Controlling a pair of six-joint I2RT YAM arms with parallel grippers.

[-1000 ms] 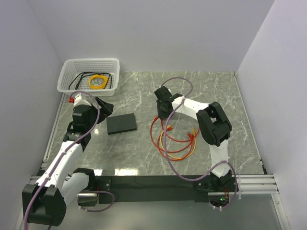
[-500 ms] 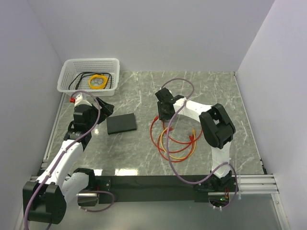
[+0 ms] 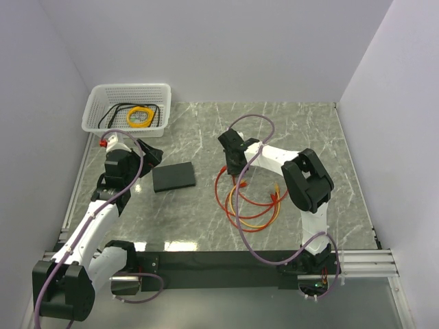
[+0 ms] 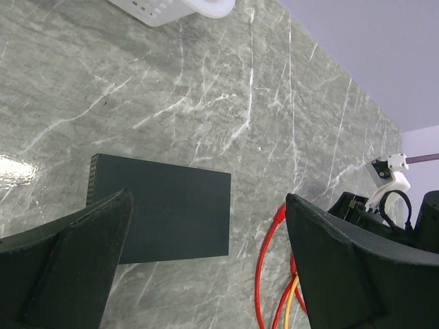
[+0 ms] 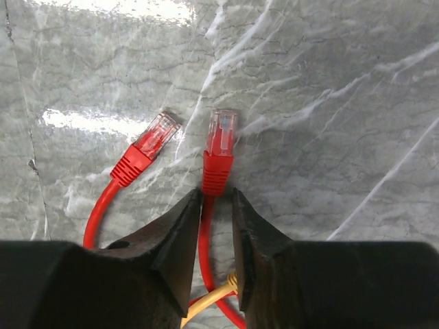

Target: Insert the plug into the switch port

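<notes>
**Right arm.** It folds at the elbow and reaches in toward mid-worktop [image 3: 309, 130], wrist pitched steeply down. The right tool [image 5: 216, 195] straddles the thin red cord [image 5: 204, 253] just behind the plug [image 5: 221, 140]. Its jaws are narrowed but not clamped, and a gap shows between the cord and one finger. The plug points away from the fingers over the marbled surface. A second red connector [image 5: 147, 147] lies just beside it, angled, and an orange-yellow cord [image 5: 212, 296] crosses beneath the fingers.

**Left arm.** It stretches along the left edge, and the left tool [image 4: 206, 267] hovers with jaws spread wide and nothing between them. Below it lies the black switch box [image 4: 171, 205], flat and well apart from the plug. The switch port cannot be made out. A white mesh basket [image 3: 92, 113] sits in the far-left corner.
</notes>
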